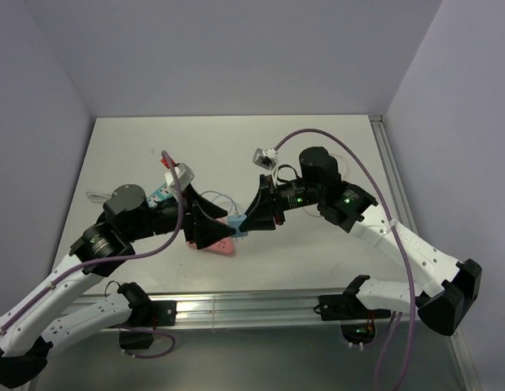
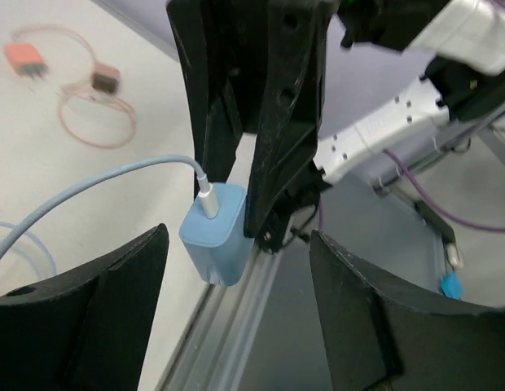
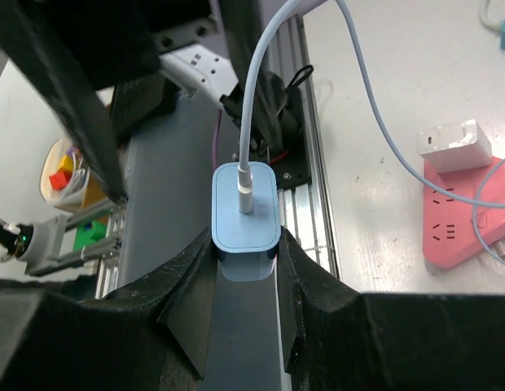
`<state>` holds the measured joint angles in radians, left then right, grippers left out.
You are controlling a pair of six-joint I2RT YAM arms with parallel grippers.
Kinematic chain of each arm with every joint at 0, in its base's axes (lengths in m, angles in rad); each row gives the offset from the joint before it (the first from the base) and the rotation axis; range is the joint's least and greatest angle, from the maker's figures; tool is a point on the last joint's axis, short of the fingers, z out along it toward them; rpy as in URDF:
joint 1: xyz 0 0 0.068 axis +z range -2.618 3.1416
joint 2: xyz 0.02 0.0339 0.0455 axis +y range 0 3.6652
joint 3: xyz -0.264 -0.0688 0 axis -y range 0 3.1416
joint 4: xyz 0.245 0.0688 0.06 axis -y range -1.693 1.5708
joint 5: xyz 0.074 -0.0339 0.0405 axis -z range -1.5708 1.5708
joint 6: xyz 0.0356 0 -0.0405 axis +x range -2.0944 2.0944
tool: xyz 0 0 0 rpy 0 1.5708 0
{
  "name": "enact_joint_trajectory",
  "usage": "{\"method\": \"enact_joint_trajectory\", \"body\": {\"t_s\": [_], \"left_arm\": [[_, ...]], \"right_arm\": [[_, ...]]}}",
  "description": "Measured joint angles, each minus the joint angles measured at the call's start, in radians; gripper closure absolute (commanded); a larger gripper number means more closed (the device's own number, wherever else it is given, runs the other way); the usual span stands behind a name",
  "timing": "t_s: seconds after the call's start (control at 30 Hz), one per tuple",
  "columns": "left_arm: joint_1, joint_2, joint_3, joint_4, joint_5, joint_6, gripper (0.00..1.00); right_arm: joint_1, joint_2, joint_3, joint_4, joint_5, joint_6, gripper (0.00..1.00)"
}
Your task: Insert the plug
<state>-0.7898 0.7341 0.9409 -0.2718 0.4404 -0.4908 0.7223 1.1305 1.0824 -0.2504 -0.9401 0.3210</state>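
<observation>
- The right gripper is pinched on the pale blue plug, one black finger on each flat side. The face where the lead enters is left uncovered, and so is the prong end.
- The grip looks chosen to keep the block square so it can be steered prong-first into a socket.
- The left gripper faces it from the left with its fingers spread. The plug sits ahead of the gap, and neither finger touches it.
- Judging from that stance, the left arm has room to steady or re-square the block without crowding the right fingers.
- A pale blue cable enters the plug's exposed face, rises and curves off to the left. Its slack suggests it will not drag on the plug.
- The plug is held near the middle of the table, where the two tools meet.
- The pink power strip lies flat just beside and below the plug, toward the near-left in the overhead view.
- A white adapter already stands in one end of the strip, so the open sockets beside it are the likely target.
- The plug is not yet seated, and the prongs must still be turned down onto a free socket.
</observation>
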Motion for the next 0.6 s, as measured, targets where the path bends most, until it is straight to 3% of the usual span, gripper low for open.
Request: {"method": "enact_joint_trajectory", "body": {"t_s": [0.23, 0.3, 0.33, 0.43, 0.47, 0.53, 0.57, 0.6], "left_arm": [[0.0, 0.109, 0.002, -0.047, 0.143, 0.01, 0.28], [0.0, 0.111, 0.002, -0.049, 0.161, 0.009, 0.36], [0.0, 0.11, 0.002, -0.048, 0.168, 0.011, 0.4], [0.001, 0.11, 0.002, -0.052, 0.183, 0.019, 0.75], [0.003, 0.112, 0.002, -0.062, 0.185, 0.021, 0.99], [0.004, 0.111, 0.003, -0.066, 0.19, 0.016, 1.0], [0.005, 0.109, 0.004, -0.066, 0.189, 0.014, 1.0], [0.005, 0.108, 0.004, -0.067, 0.188, 0.015, 1.0]], "right_arm": [[0.005, 0.004, 0.035, -0.082, -0.054, -0.083, 1.0], [0.008, 0.015, 0.042, -0.097, -0.063, -0.095, 1.0], [0.009, 0.021, 0.045, -0.102, -0.068, -0.099, 1.0], [0.016, 0.039, 0.051, -0.115, -0.084, -0.11, 1.0], [0.02, 0.04, 0.054, -0.12, -0.092, -0.116, 1.0], [0.021, 0.042, 0.058, -0.134, -0.091, -0.141, 1.0], [0.022, 0.042, 0.06, -0.135, -0.095, -0.149, 0.94], [0.022, 0.042, 0.061, -0.135, -0.095, -0.152, 0.71]]}}
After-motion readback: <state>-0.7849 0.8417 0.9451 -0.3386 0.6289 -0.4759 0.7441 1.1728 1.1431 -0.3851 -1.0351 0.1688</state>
